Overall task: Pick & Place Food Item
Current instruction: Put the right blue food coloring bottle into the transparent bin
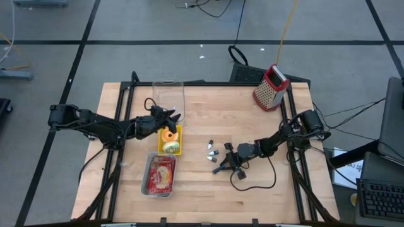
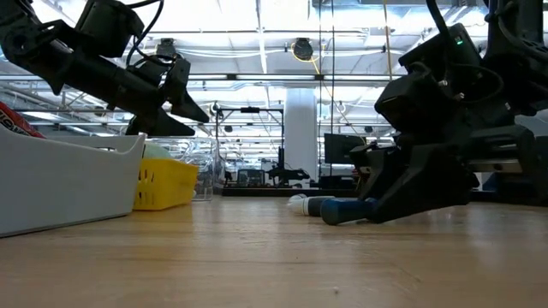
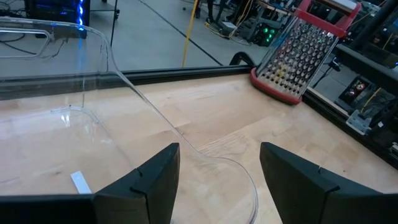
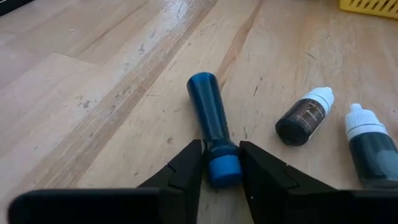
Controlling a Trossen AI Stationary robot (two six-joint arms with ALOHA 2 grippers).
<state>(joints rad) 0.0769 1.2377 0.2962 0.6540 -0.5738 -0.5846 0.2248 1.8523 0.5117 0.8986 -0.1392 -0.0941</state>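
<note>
Blue tube lying on the wooden table (image 1: 214, 189), with the right gripper (image 4: 217, 163) closing round its capped end.

Lying flat on its side near the table's middle, the tube has its cap end between the two dark fingers, which touch or nearly touch it; I judge the grasp is just forming, so lifting and placing are not yet done. Three small bottles (image 4: 305, 117) lie just beside it, untouched. Farther off, the yellow basket (image 1: 172, 140) already holds round food pieces, and a packaged item sits in the grey plastic bin. The left gripper (image 3: 217, 180) hangs above the clear plastic container (image 3: 74, 93), fingers spread and empty.
</note>
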